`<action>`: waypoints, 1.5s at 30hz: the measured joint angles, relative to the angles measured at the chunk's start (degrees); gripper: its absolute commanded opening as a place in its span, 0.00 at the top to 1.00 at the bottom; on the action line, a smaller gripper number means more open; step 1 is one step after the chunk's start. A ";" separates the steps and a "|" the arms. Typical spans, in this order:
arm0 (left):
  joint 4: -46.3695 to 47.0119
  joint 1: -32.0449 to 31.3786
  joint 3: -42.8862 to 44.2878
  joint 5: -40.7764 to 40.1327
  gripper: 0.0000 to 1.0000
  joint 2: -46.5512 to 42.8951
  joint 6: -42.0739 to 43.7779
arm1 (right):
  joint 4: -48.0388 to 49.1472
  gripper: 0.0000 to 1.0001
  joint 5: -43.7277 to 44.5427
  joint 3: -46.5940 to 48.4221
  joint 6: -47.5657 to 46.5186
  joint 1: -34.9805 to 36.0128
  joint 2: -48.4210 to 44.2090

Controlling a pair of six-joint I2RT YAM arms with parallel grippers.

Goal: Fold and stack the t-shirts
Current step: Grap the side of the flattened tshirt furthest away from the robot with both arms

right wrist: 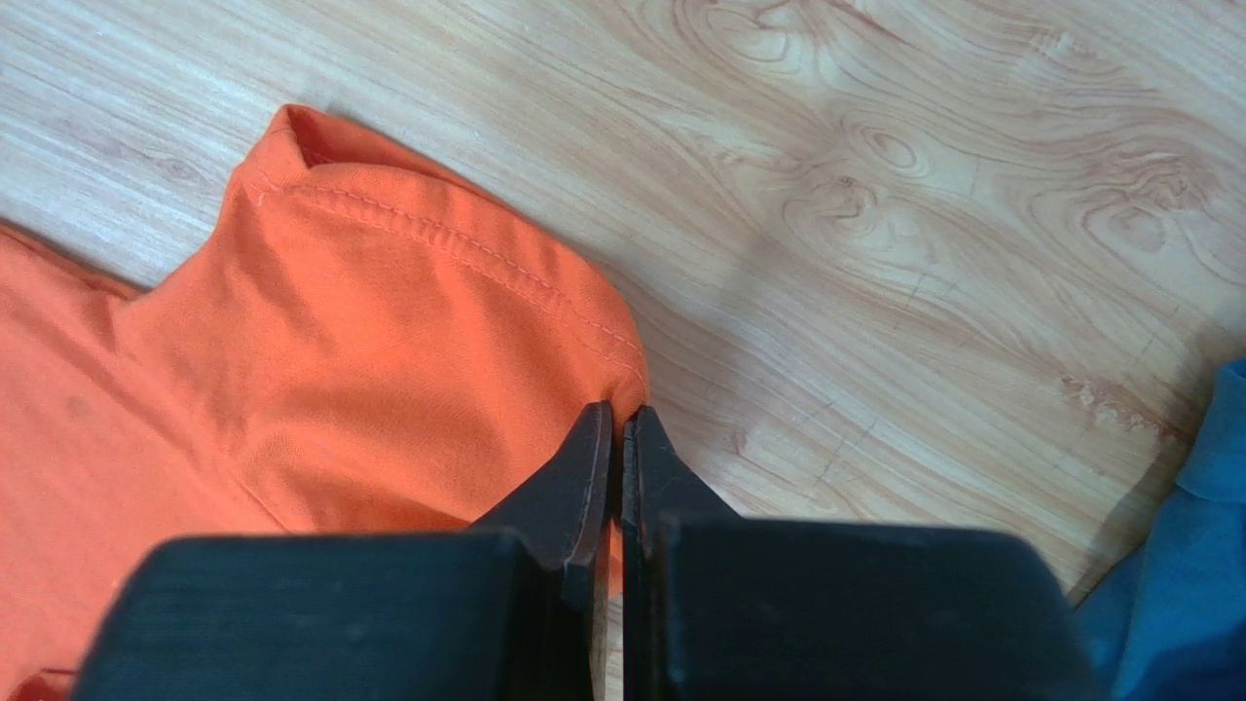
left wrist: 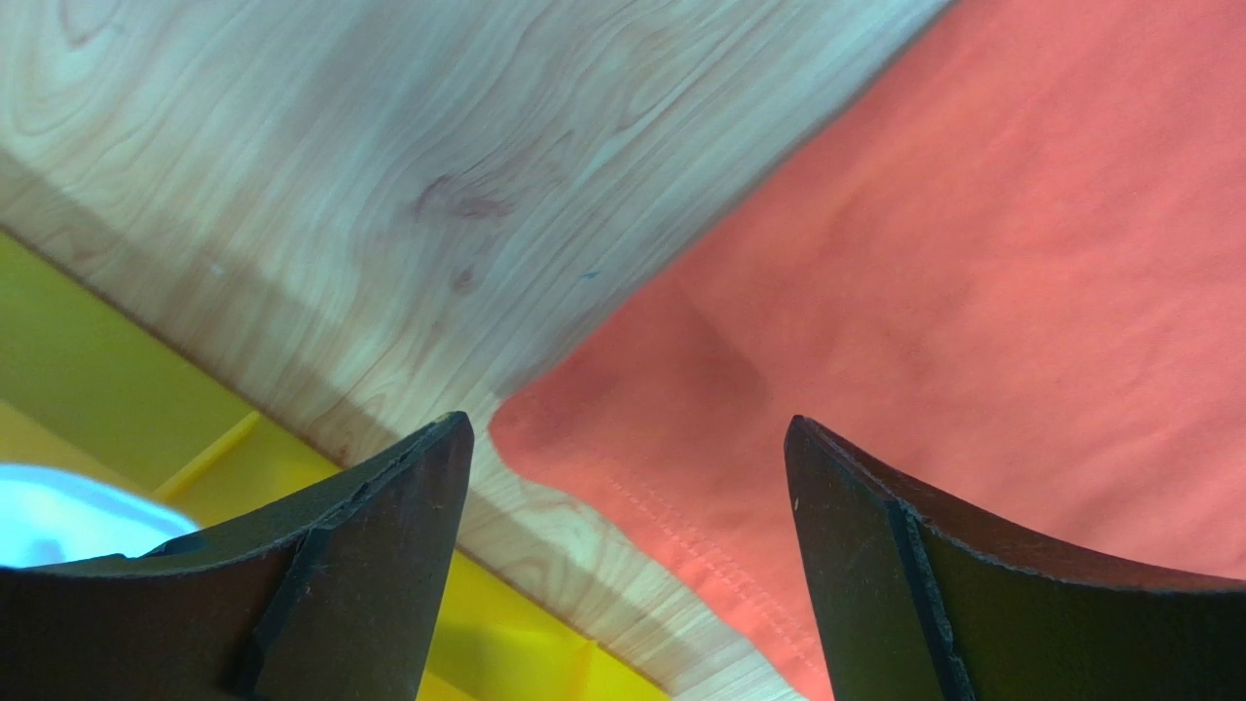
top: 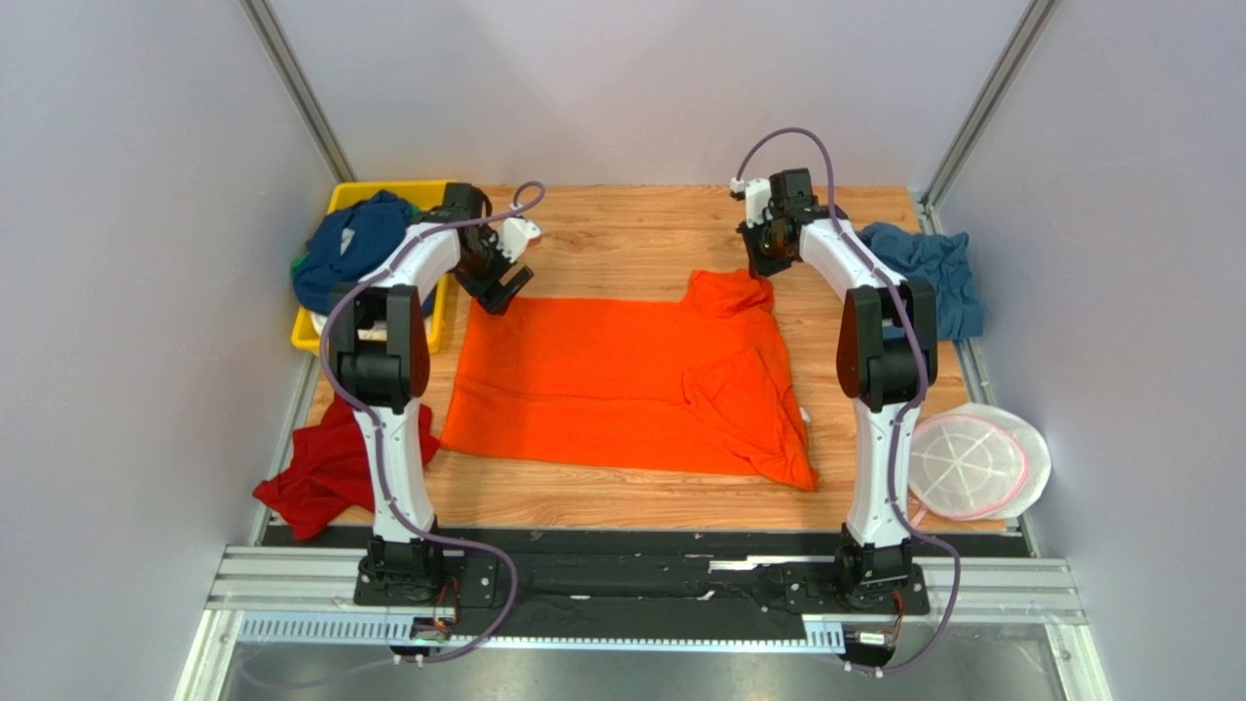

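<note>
The bright orange t-shirt [top: 629,383] lies spread on the wooden table, one sleeve pointing to the far side. My left gripper [top: 499,284] is open just above the shirt's far left corner [left wrist: 585,424], one finger on each side of it. My right gripper [top: 764,260] is shut on the hem of the orange sleeve [right wrist: 439,336]. A steel-blue shirt [top: 924,273] lies at the far right; its edge shows in the right wrist view [right wrist: 1185,570]. A red shirt [top: 331,468] lies at the near left. Navy and other shirts [top: 351,241] are heaped in the tray.
The yellow plastic tray [top: 424,314] stands at the far left, right beside my left gripper; its rim shows in the left wrist view [left wrist: 483,643]. A round white-and-pink disc [top: 977,462] lies at the near right. Grey walls close in both sides.
</note>
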 measured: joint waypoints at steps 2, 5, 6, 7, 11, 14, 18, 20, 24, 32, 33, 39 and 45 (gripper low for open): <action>-0.13 0.55 0.37 0.26 0.13 0.00 0.28 | -0.04 1.00 -0.02 -0.31 -0.04 0.00 -0.07; -0.39 1.22 1.38 0.46 0.13 0.37 0.83 | -0.15 1.00 0.02 -1.01 -0.17 0.00 -0.07; -0.59 1.42 1.84 0.63 0.13 0.61 1.01 | -0.28 1.00 0.04 -1.20 -0.20 0.00 -0.07; -0.70 1.73 2.38 0.90 0.14 0.96 1.20 | -0.28 1.00 0.07 -1.51 -0.24 0.00 -0.13; -2.78 2.91 5.49 2.16 0.16 3.21 1.90 | -0.33 1.00 0.09 -2.69 -0.39 0.00 -0.52; -4.42 3.72 7.74 3.13 0.19 5.22 2.64 | -0.50 1.00 0.07 -2.89 -0.42 0.00 -0.74; -6.51 4.00 9.49 4.02 0.21 7.06 3.63 | -0.46 1.00 0.07 -3.15 -0.42 0.00 -1.51; -7.39 3.96 9.92 4.35 0.24 7.74 3.91 | -0.48 1.00 0.04 -3.69 -0.44 0.00 -2.14; -9.09 3.96 11.21 5.25 0.32 8.90 4.70 | -0.46 1.00 0.04 -4.37 -0.50 0.00 -2.99; -10.49 4.00 11.85 5.77 0.64 9.22 5.09 | -0.63 1.00 0.02 -5.11 -0.87 0.00 -3.61; -10.69 4.00 12.02 5.77 0.73 9.29 5.14 | -0.68 1.00 0.02 -5.29 -0.90 0.00 -3.72; -11.61 3.98 13.03 5.53 0.86 9.64 4.63 | -1.03 1.00 0.02 -6.03 -1.11 0.00 -4.35; -12.17 3.98 14.51 4.92 1.00 9.73 3.65 | -1.40 1.00 0.02 -6.03 -1.51 0.00 -4.94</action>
